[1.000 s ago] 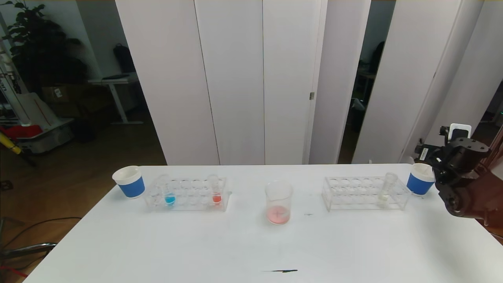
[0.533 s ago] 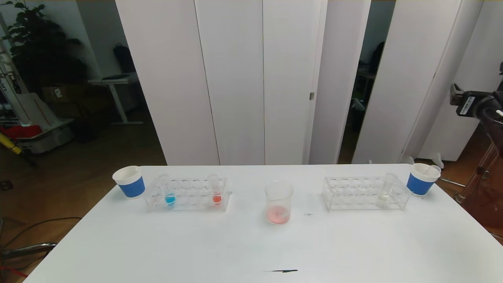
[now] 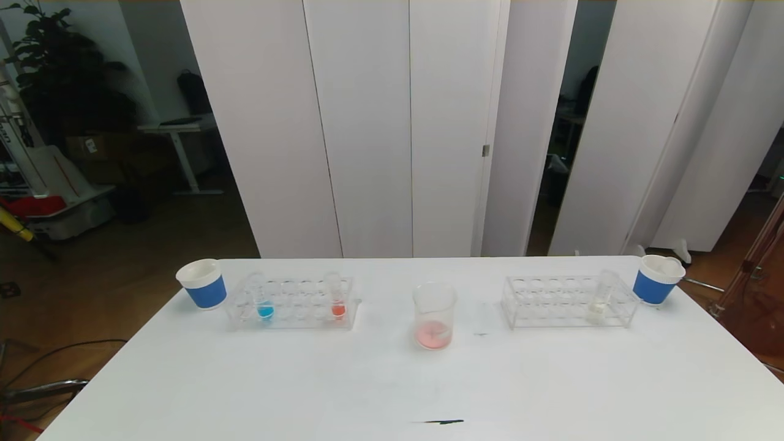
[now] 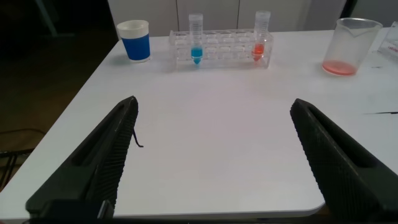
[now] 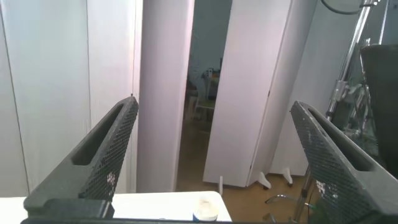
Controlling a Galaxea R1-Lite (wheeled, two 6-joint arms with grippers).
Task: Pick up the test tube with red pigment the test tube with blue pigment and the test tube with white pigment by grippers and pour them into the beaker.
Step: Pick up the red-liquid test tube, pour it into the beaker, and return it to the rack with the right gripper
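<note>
The test tube with blue pigment (image 3: 264,304) and the test tube with red pigment (image 3: 337,303) stand in the left clear rack (image 3: 300,288). The test tube with white pigment (image 3: 600,300) stands in the right rack (image 3: 545,288). Between the racks stands the beaker (image 3: 434,315), with pinkish liquid at its bottom. Neither gripper shows in the head view. My left gripper (image 4: 213,106) hangs open and empty over the table's near left part, well short of the blue tube (image 4: 196,46). My right gripper (image 5: 213,106) is open and empty, raised and facing the white partitions.
A blue-banded paper cup (image 3: 201,283) stands left of the left rack, another (image 3: 656,278) at the table's far right corner. White partitions close off the back. A small dark mark (image 3: 438,422) lies near the front edge of the white table (image 3: 306,380).
The right arm, beside the right cup a second ago, has lifted up and to the right and left the head view. The tubes, racks and beaker have not moved.
</note>
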